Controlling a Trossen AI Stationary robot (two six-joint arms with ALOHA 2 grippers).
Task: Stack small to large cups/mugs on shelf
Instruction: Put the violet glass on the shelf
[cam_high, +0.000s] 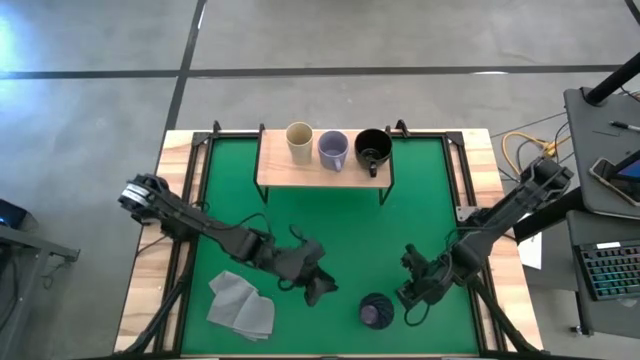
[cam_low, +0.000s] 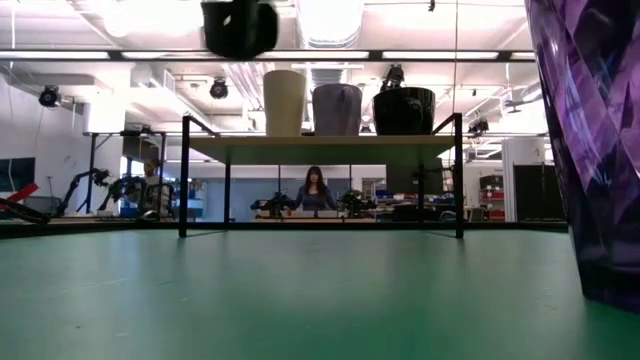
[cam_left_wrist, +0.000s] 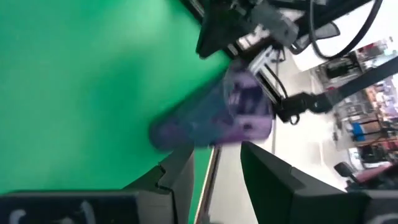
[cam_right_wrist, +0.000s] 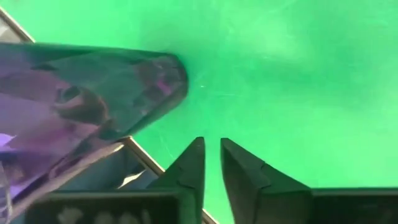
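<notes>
The dark purple tumbler (cam_high: 377, 312) stands upright on its base on the green mat (cam_high: 330, 225), near the front edge; it also shows in the low view (cam_low: 590, 150). The cream cup (cam_high: 299, 143), the lavender-grey mug (cam_high: 333, 150) and the black mug (cam_high: 373, 148) stand in a row on the light-wood shelf (cam_high: 290, 175) at the far side. My left gripper (cam_high: 318, 290) is open and empty, just left of the tumbler (cam_left_wrist: 214, 118). My right gripper (cam_high: 412, 290) is just right of the tumbler (cam_right_wrist: 81, 106), its fingers close together, holding nothing.
A grey folded cloth (cam_high: 242, 305) lies on the mat's near left corner, beside my left arm. The shelf stands on thin black legs (cam_low: 185, 175). The mat's middle between shelf and grippers is bare. People show in the room beyond the table.
</notes>
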